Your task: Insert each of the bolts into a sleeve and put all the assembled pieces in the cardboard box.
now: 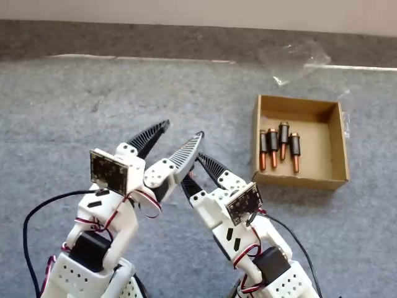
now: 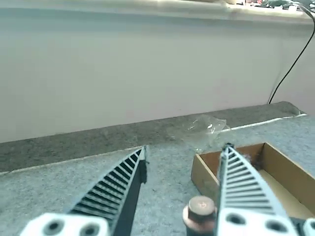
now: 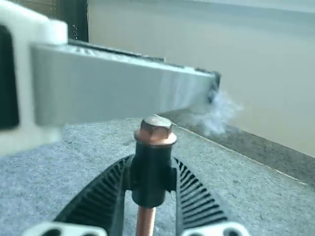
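Four assembled pieces point(image 1: 278, 146) lie in the cardboard box point(image 1: 298, 181), off to one side of my right pincer point(image 3: 150, 164), which is clenched on a fifth bolt point(image 3: 155, 132) seated in its sleeve point(image 3: 150, 174), with the left pincer point(image 1: 183, 128) spread wide beside it; I judge only boxing remains.

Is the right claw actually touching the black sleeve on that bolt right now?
Touching. The right wrist view shows the right claw shut on the black sleeve, with its ribbed fingers pressed against both sides of it.
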{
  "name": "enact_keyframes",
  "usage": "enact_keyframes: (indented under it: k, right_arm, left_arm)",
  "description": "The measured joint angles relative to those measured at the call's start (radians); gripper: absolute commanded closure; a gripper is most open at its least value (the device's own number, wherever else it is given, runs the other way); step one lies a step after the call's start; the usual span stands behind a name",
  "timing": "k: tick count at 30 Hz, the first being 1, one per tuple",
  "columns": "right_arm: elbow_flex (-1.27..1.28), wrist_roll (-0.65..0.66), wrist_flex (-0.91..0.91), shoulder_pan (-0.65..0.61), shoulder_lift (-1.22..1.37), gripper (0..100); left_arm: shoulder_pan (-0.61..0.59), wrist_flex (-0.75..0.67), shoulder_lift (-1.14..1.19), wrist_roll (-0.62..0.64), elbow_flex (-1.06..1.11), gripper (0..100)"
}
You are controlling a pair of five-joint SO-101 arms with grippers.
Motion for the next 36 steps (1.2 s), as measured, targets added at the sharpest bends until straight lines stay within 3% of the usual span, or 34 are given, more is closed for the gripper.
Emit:
enact_keyframes:
  k: [7,14,18,24,36]
  right_arm:
    - [0.000,0.000,0.000,0.000,0.000,99.5]
    - [0.000,0.000,0.000,0.000,0.000,99.5]
    - [0.000,0.000,0.000,0.000,0.000,99.5]
    - [0.000,0.000,0.000,0.000,0.000,99.5]
    - [0.000,0.000,0.002,0.000,0.000,99.5]
  left_arm:
    - [-0.160,0.000,0.000,0.000,-0.041,78]
    - [-0.414,0.000,0.000,0.000,-0.110,98]
    - [-0.535,-0.002,0.000,-0.075,-0.140,99]
    - [-0.559,-0.002,-0.003,-0.245,-0.150,99]
    - [-0.562,0.107,-0.296,-0.276,-0.083,99]
